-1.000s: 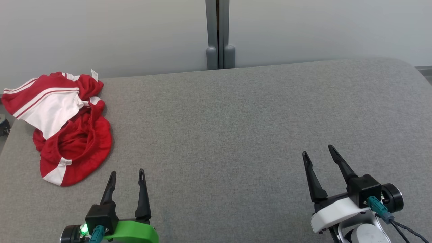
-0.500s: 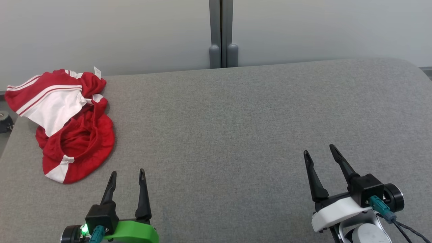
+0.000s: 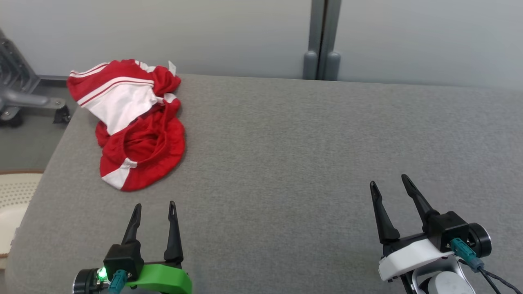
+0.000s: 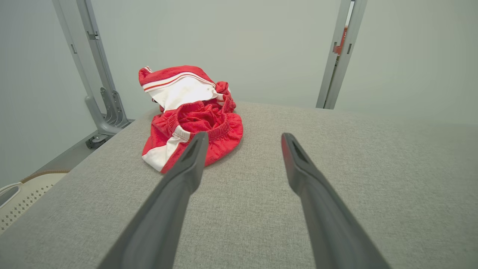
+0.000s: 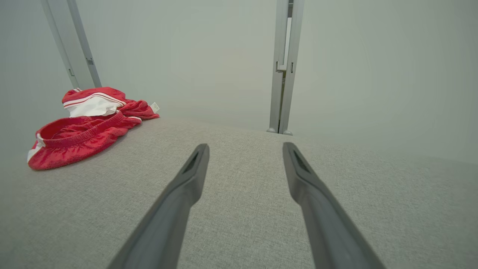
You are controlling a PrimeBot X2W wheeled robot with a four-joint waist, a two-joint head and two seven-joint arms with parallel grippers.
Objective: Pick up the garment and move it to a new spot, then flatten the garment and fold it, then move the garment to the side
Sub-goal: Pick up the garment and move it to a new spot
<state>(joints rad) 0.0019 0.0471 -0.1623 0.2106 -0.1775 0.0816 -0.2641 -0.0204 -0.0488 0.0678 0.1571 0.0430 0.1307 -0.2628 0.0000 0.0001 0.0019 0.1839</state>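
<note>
A crumpled red garment (image 3: 135, 126) with white panels and stripes lies bunched at the far left corner of the grey padded table (image 3: 306, 143); its elastic waistband gapes upward. The garment (image 4: 190, 116) fills the upper left of the left wrist view, and the garment (image 5: 82, 127) sits far left in the right wrist view. My left gripper (image 3: 154, 206) hovers open near the front edge, just short of the garment, nothing between its fingers. At the front right my right gripper (image 3: 390, 181) is open too, far from the cloth.
A grey upright post (image 3: 320, 41) stands against the pale wall behind the table. Off the table's left end are a grey metal frame on castors (image 3: 20, 98) and a cream perforated basket (image 3: 12, 196) lower down.
The whole head picture has shifted right: the camera has turned left, bringing the table's left end, frame and basket into sight. Both grippers keep their places, still open.
</note>
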